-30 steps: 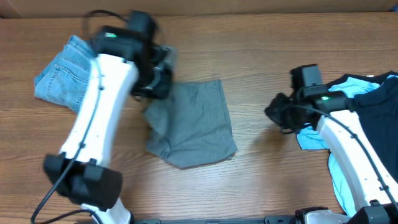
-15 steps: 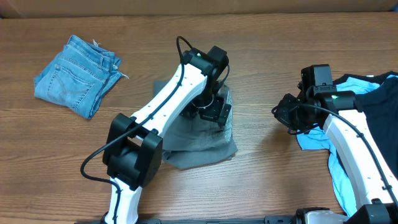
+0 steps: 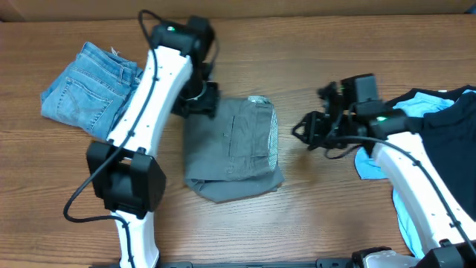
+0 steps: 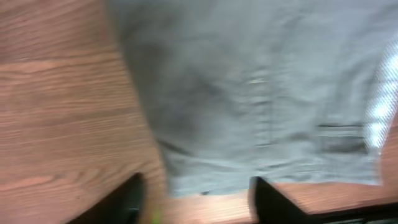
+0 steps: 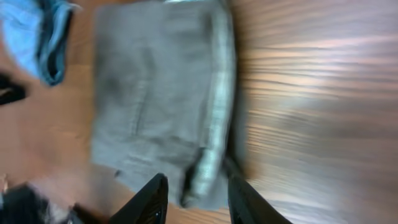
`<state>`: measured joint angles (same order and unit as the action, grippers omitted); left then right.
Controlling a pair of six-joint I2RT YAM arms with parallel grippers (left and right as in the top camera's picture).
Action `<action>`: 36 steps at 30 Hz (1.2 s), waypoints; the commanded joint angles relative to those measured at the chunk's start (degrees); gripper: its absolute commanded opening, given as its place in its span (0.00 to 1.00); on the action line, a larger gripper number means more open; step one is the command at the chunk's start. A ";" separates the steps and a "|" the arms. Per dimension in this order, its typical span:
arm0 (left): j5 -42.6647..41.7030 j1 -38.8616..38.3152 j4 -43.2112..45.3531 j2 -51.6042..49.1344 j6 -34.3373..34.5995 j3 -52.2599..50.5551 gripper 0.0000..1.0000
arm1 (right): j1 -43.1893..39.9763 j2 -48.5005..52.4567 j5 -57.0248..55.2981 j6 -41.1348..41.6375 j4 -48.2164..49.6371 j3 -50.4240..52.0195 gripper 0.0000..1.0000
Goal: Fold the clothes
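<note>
I work over a brown wood-grain table (image 3: 320, 216), evenly lit w/ soft glare, pale tan strip (image 3: 297, 6) at far edge.

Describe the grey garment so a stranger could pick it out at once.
On the wooden table, look near its middle. The grey garment lies flat there, folded into a rough rectangle. Unlike the blue jeans at its left and the blue and navy pile at far right, it is plain grey.
</note>
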<state>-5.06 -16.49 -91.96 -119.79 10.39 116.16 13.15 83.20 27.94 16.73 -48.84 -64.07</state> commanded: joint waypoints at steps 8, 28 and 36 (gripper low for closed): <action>-10.34 4.07 12.26 0.20 -5.79 -22.56 0.20 | 14.23 16.85 -3.96 11.87 6.62 1.11 0.05; -11.06 13.79 18.51 4.31 -4.87 -30.93 0.95 | 12.59 26.23 -5.88 19.32 0.96 1.11 0.04; -20.57 15.08 25.07 4.07 -9.18 -39.06 1.00 | 12.61 26.23 -5.88 19.32 2.03 1.11 0.04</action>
<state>-19.44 -0.56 -68.27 -117.03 4.08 81.17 26.28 108.49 25.32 35.62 -46.87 -63.33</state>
